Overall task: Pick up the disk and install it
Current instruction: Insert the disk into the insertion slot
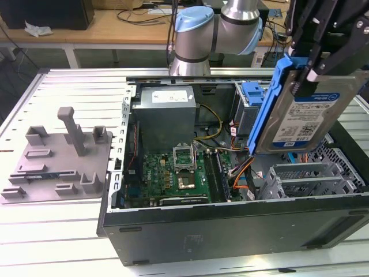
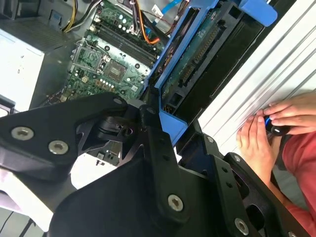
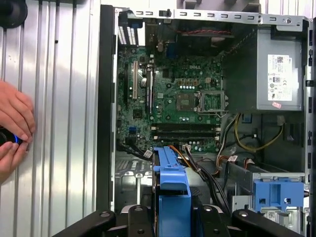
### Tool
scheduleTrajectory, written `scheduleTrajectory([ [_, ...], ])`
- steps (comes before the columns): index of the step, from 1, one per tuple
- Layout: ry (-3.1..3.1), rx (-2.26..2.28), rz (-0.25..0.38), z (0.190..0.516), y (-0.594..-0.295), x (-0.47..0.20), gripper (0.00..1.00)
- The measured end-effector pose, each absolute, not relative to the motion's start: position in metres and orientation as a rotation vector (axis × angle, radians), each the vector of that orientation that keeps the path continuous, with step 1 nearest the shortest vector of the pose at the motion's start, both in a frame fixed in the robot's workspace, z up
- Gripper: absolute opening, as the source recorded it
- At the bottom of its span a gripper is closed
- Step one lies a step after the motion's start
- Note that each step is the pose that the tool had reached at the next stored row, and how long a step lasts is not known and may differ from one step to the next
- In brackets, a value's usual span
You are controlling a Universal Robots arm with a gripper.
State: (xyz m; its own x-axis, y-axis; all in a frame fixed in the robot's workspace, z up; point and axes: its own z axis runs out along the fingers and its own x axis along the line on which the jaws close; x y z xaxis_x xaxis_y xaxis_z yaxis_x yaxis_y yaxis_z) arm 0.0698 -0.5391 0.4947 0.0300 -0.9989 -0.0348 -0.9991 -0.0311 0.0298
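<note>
Gripper [image 1: 308, 74] and load come first: its black fingers are clamped on the upper edge of the disk [image 1: 305, 118]. The drive hangs steeply tilted at about two o'clock in the exterior view, in the air above the open computer case [image 1: 230, 234], and I see it touching nothing inside.

The hold looks narrow against the drive's broad face. My judgement is that a knock on the low corner could twist the disk between the fingers, or pull it loose.

At six o'clock from the disk sits the grey metal drive cage [image 1: 305, 179]. Its thin sheet walls could catch the blue carrier if the drive goes in tilted, and it would jam rather than slide.

At nine o'clock, just beside the carrier's edge, stands a blue latch [image 1: 252, 95] that a sideways drift would strike.

At about eight o'clock a bundle of orange and dark cables [image 1: 241, 173] runs loose. These could be pinched under the drive or dragged from their sockets.

Farther out at eight o'clock lies the motherboard [image 1: 173, 173], which a dropped drive would damage.

In the first wrist view a person's hand [image 3: 16, 116] rests on the slatted table [image 3: 64, 98] beside the case wall. It is close enough to be at risk if the arm swings wide.
</note>
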Motion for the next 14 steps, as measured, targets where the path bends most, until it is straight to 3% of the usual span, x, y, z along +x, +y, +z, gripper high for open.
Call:
scheduleTrajectory([
  [14, 2.182, -2.241, 0.086, 0.49, -0.546, 0.102, 0.37],
])
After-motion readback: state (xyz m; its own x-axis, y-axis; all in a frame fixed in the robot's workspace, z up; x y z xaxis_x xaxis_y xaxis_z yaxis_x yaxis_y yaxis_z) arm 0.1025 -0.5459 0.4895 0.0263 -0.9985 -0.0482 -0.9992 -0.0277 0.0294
